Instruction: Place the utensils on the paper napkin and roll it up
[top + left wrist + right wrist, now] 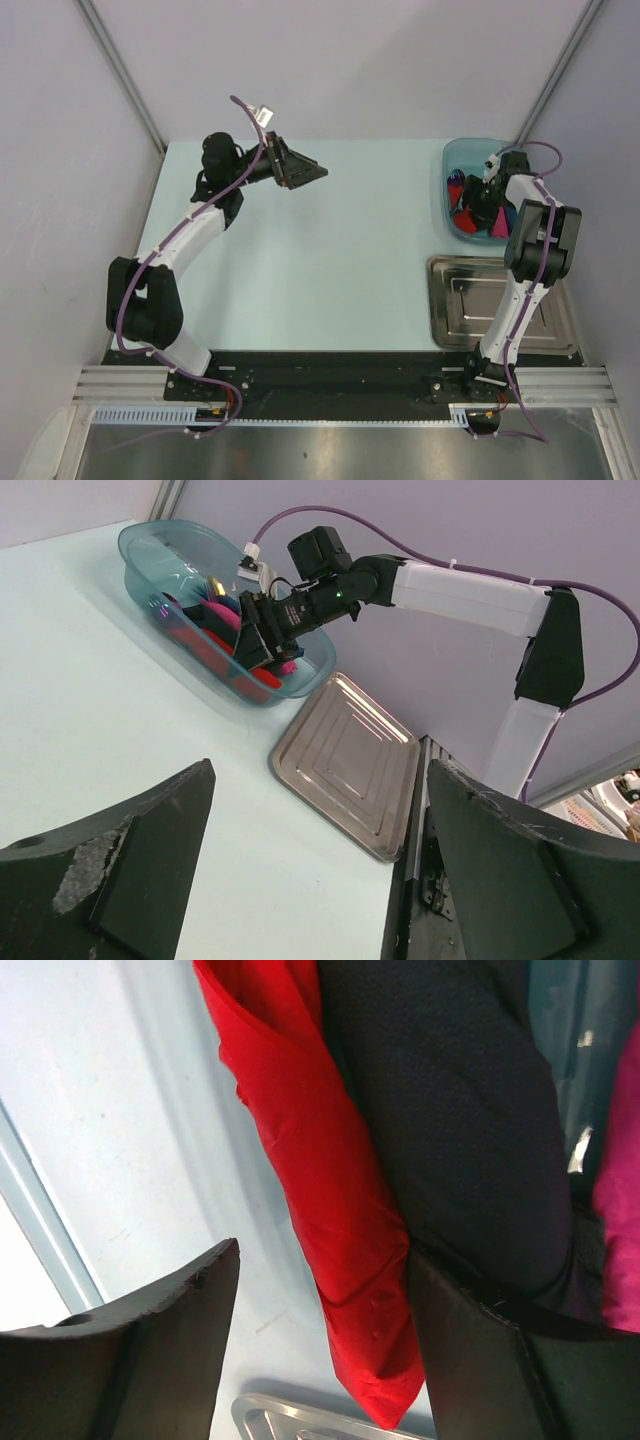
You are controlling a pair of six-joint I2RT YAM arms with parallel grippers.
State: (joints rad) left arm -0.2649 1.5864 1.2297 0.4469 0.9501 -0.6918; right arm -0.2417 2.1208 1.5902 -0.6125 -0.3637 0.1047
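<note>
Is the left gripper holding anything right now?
No. In the left wrist view the left gripper stands open, with only table and metal tray showing between its fingers.

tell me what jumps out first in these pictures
The clear blue bin at the far right of the table, crammed with red, pink and dark rolls, with the right gripper open astride a red roll inside it. A steel tray lies just nearer; the left gripper hangs open, empty, far left.
</note>
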